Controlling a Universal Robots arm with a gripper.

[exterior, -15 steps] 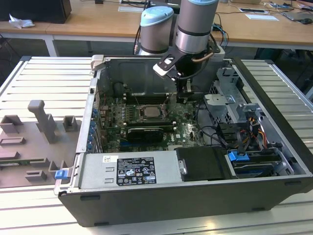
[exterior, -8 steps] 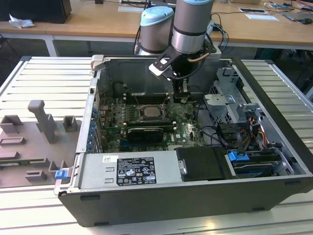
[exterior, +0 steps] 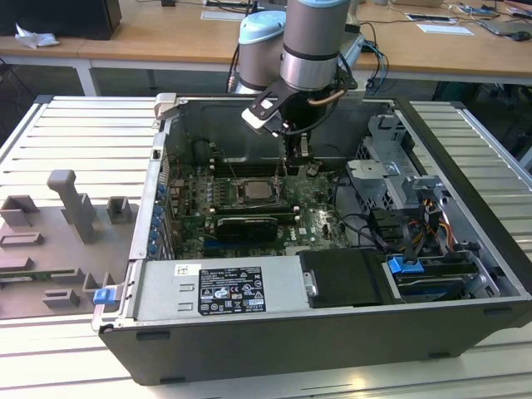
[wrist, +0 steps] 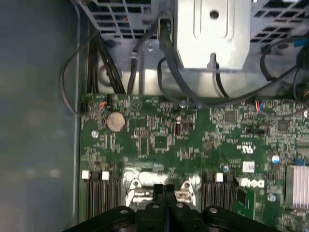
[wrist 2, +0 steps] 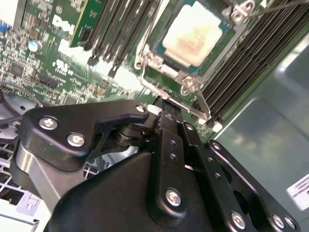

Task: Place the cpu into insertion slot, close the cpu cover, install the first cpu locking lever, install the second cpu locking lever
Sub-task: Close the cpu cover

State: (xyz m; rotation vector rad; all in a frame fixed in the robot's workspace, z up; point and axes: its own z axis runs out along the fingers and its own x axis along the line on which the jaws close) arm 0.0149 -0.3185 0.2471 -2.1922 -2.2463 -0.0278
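Observation:
The cpu (wrist 2: 195, 31), a flat square chip with a dull beige metal top, lies seated in the insertion slot (exterior: 271, 196) on the green motherboard. The silvery cpu cover (wrist 2: 166, 67) stands open. It runs along the slot's edge nearest the gripper. My gripper (wrist 2: 166, 118) hovers just beside that edge, its black fingers pressed together with nothing seen between them. In the exterior view the gripper (exterior: 301, 158) hangs inside the open computer case, to the exterior view's right of the cpu (exterior: 254, 190). The first wrist view has the shut fingertips (wrist: 164, 189) over the slot.
Long black memory slots (wrist 2: 251, 53) flank the slot on both sides. A black card (exterior: 245, 226) lies in front of it, and a power supply (exterior: 220, 291) fills the case front. Drive cage (exterior: 391, 166) and cables (exterior: 416, 224) crowd the exterior view's right. A grey fixture (exterior: 75, 208) stands outside.

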